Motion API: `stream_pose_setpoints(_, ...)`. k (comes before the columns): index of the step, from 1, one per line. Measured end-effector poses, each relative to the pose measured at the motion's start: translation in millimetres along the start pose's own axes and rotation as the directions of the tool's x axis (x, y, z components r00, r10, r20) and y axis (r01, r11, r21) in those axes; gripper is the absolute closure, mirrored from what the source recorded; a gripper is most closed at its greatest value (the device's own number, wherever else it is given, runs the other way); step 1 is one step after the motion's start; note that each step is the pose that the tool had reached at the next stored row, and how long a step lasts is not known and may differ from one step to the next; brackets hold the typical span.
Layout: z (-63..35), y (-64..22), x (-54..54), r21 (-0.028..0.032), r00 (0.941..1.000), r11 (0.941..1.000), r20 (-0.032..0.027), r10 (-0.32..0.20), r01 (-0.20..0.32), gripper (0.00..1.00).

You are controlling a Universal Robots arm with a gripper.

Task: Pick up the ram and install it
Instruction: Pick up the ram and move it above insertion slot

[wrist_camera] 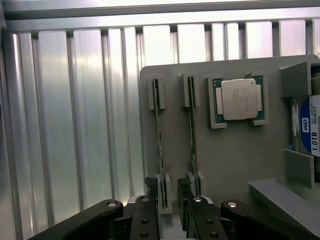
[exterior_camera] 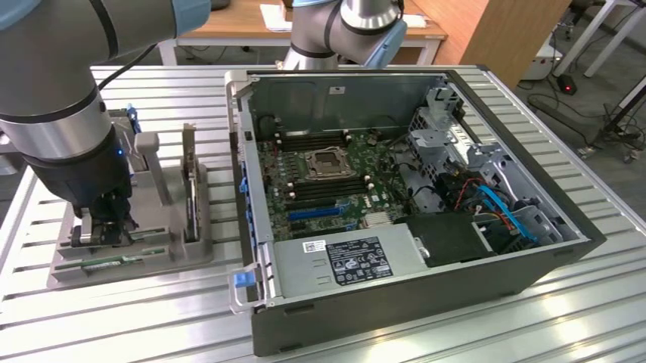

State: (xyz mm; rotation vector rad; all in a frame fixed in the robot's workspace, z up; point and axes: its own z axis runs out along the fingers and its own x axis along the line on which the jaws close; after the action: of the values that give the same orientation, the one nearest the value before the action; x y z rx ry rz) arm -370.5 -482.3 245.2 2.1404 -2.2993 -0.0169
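The exterior view shows the gripper point(exterior_camera: 101, 227) low over a grey holder point(exterior_camera: 192, 253) at the exterior view's left, beside the open computer case point(exterior_camera: 404, 318). The wrist view adds detail: the ram point(wrist_camera: 160, 145) stands on edge in its slot, its near end between the released, spread fingers point(wrist_camera: 146, 220). A second stick point(wrist_camera: 192, 135), a processor point(wrist_camera: 239, 99) and a hard drive point(wrist_camera: 310, 127) share the holder.

The arm point(exterior_camera: 60, 98) at the exterior view's left is a thick silver-grey tube with pale blue joint caps. A black cable point(exterior_camera: 129, 64) runs beside it. Its black wrist section carries a small blue light point(exterior_camera: 119, 151). The gripper point(wrist_camera: 168, 189) is black, with jointed links dotted with silver screws point(wrist_camera: 111, 204).
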Motion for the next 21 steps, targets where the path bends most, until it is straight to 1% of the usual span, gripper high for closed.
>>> stream_pose_setpoints(13, 13.9, 1.0, 0.6, 0.0000, 1.0000, 1.0000, -0.0001, 0.000, 0.000, 0.71)
stream_pose_setpoints(21, 24.8, 3.3, 0.9, -0.0001, 1.0000, 1.0000, -0.0002, 0.000, 0.000, 0.71)
